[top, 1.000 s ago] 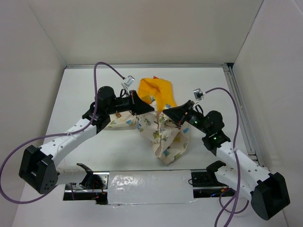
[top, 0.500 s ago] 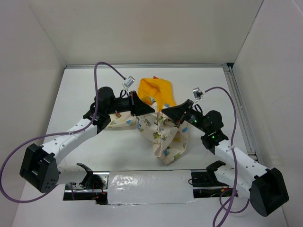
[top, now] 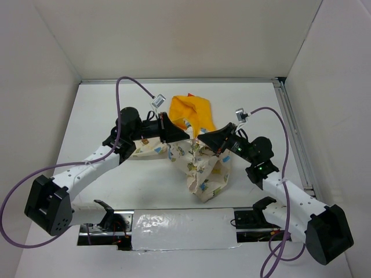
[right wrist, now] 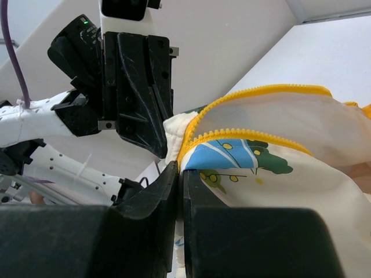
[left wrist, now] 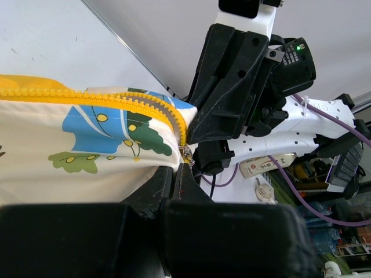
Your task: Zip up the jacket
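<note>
White walls (top: 174, 35) close in a white bench (top: 98, 104), and my two arms reach from its near edge toward the middle. The jacket (top: 204, 174) lies there in a crumpled heap, cream with cartoon prints. Its yellow-orange hood (top: 194, 111) is spread toward the far wall. The upper cloth is held up between my tools, and the rest sags in folds toward the near edge.

My left tool (left wrist: 177, 169) is closed. Its fingers press together on the jacket's front edge, right where the yellow zipper (left wrist: 110, 97) teeth curve down and end. My right tool (right wrist: 180, 172) is closed as well, with only a hairline between its fingers. It pinches the cloth edge just below the teeth, beside a blue and green print (right wrist: 223, 152).

The two tools face each other tip to tip, very near, with the same corner of cloth between them. From the right wrist I see two rows of teeth, apart at the right and meeting close to my fingers. A small metal piece shows at the tooth end in the left wrist view, partly hidden by my finger, and I cannot tell whether it is the slider. A purple cable (top: 119, 98) arcs above my left arm.
</note>
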